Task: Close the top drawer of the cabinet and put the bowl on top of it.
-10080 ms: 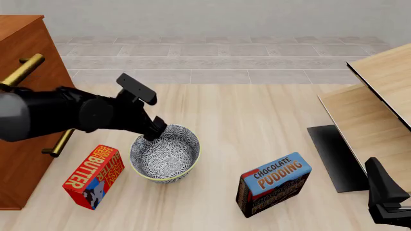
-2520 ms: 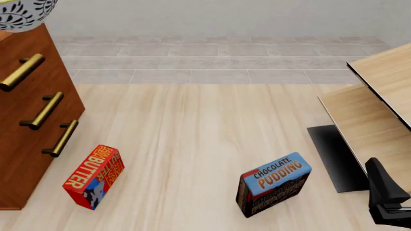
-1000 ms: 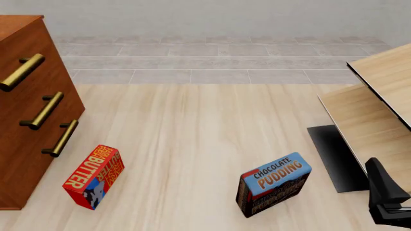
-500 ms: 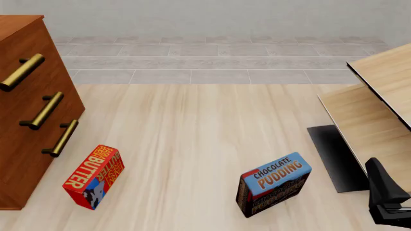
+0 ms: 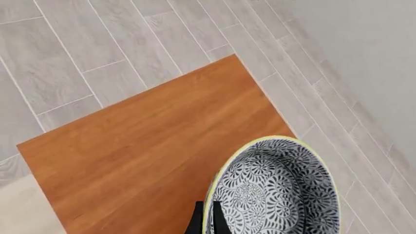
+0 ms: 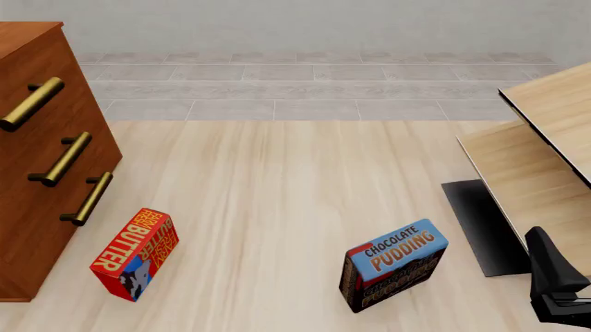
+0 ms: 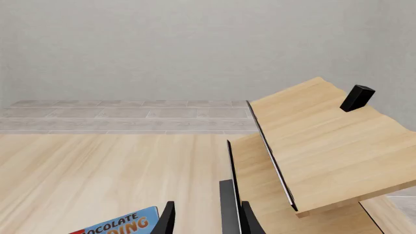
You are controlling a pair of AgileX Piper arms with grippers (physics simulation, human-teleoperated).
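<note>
In the left wrist view, the bowl [image 5: 276,187] fills the lower right of the frame above the flat top of the cabinet [image 5: 143,146], and the left gripper [image 5: 205,220] grasps its yellowish rim between two dark fingertips. In the front view, the cabinet stands at the left edge and its top drawer [image 6: 32,104] looks closed, flush with the two lower fronts; the bowl is outside this frame. The right gripper [image 7: 206,219], low in the right wrist view, has its fingers apart and holds nothing.

Matte black right arm [image 6: 556,287], angular wedge-shaped housing, thin flat black finger blades [image 7: 230,209]
</note>
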